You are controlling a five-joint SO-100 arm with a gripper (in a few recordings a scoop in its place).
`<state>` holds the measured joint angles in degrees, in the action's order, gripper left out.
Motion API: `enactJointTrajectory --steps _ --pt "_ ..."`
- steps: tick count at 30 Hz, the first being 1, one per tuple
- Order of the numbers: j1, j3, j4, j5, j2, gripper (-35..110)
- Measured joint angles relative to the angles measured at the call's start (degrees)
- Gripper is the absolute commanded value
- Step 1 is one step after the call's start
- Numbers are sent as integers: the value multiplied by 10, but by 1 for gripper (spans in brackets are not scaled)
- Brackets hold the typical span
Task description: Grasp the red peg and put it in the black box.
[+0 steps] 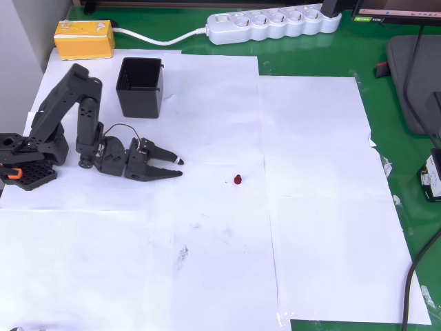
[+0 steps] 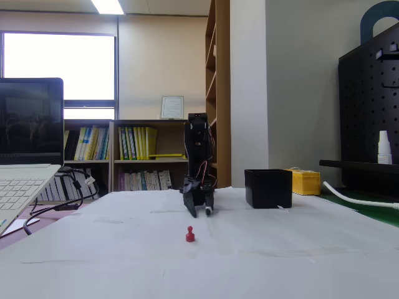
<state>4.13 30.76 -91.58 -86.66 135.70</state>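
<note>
Red peg [image 1: 237, 180], a tiny dark-red plastic stub, sits alone mid-frame on the white-papered worktop [image 1: 310, 207] in the overhead view, right of the black end effector [image 1: 177, 167], whose fingers are slightly apart and aimed at it. The square black plastic box [image 1: 140, 87] waits upper left, mouth up.

In the fixed view the peg stands upright at centre, long axis vertical, knob on top.

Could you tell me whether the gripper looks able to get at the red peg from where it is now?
Probably yes. The gripper points toward the red peg, which stands alone on bare white paper, and the black box sits off to the side.
</note>
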Motion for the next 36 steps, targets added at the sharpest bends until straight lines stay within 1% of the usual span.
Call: enactJointTrajectory --steps 4,6,8,13,16,21,30,36 --pt "2 53 -16 0 37 12" --pt "2 72 -2 0 37 14" --pt "1 86 36 0 25 15" --pt "8 123 186 19 -35 22" --pt "13 143 265 18 -68 23" --pt "24 172 339 8 -91 26" --pt "49 235 406 -17 -86 29" --pt "61 312 411 -32 -35 29"
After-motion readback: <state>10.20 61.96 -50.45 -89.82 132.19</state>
